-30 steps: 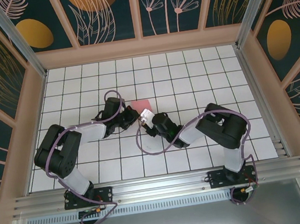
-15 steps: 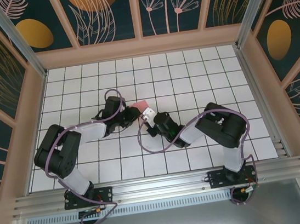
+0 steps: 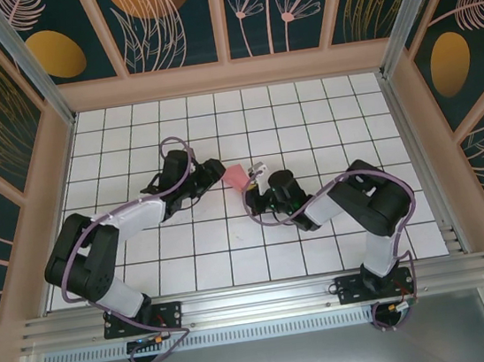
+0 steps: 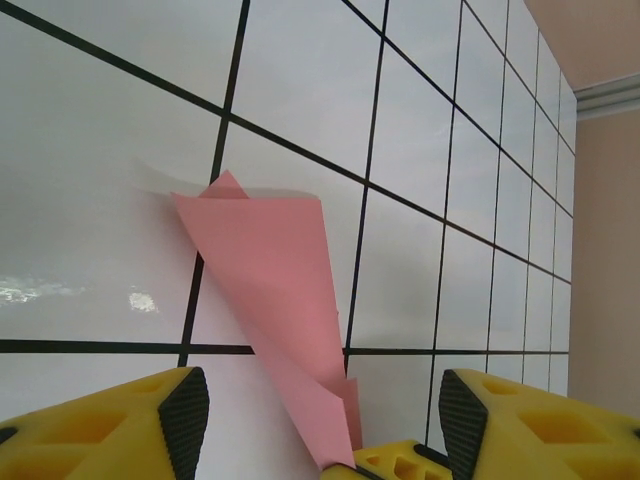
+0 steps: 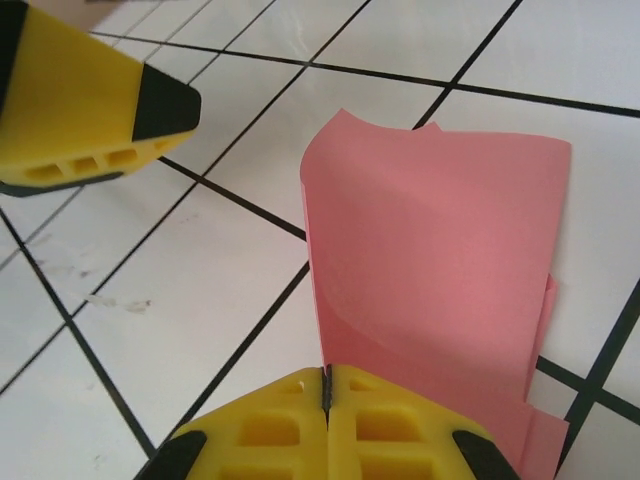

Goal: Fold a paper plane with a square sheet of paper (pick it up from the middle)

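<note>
My right hand (image 5: 327, 388) is clamped fully shut on the paper (image 5: 440, 270). The pads meet on what looks like a narrow strip along one edge, and most of the part-folded sheet stands free beyond them as a curling flap. My left hand (image 3: 213, 172) is open and holds nothing, its fingers (image 4: 100, 430) spread to either side of the paper without touching it. The paper is around the middle of the surface (image 3: 305, 119), between my two hands, which are very near each other. I cannot tell whether its far tip rests on the tiles. The main risk, I think, is that thin grip: a tug or twist from the right could slide the sheet out, or tear it where the layers bunch. If my left hand closes off the intended line, it could catch a single layer or press the curl flat, leaving a crooked crease that spoils the plane's symmetry. With nothing pressing on the flap, the folds may spring open. The fingers are also near enough to knock together if either arm swings carelessly.
</note>
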Tool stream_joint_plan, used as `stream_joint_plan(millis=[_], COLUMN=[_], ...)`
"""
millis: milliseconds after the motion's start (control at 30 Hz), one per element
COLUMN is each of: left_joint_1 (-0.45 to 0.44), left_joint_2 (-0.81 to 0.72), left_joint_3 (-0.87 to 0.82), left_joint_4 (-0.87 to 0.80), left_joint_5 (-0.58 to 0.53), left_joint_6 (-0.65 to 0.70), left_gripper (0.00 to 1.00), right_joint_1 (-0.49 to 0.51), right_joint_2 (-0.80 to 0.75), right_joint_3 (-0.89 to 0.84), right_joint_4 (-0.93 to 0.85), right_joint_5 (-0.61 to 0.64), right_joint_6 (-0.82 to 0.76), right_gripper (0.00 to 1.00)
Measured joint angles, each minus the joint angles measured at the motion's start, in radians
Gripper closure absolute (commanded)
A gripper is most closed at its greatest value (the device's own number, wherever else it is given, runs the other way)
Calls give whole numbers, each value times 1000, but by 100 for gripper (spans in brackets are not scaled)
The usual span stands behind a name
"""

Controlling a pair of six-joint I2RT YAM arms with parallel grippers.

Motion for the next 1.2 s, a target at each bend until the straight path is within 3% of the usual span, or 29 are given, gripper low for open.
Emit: stream_joint_plan(millis=[233,600,1200], left_joint_1=[0,-21,-48], left_joint_2=[-7,89,270], left_joint_3=[-42,-28,79], left_joint_4=[53,123,138], left_joint_5=[17,86,122], left_joint_6=[39,115,164], left_gripper=[41,59,57], right_joint_1=[-60,-113,-165], right_joint_2=[0,0,25], right_joint_3=[-19,-58,-93], right_joint_4=[52,112,140], right_joint_5=[-104,-142,-178], right_joint_6=[190,402,566], right_gripper=[100,100,100])
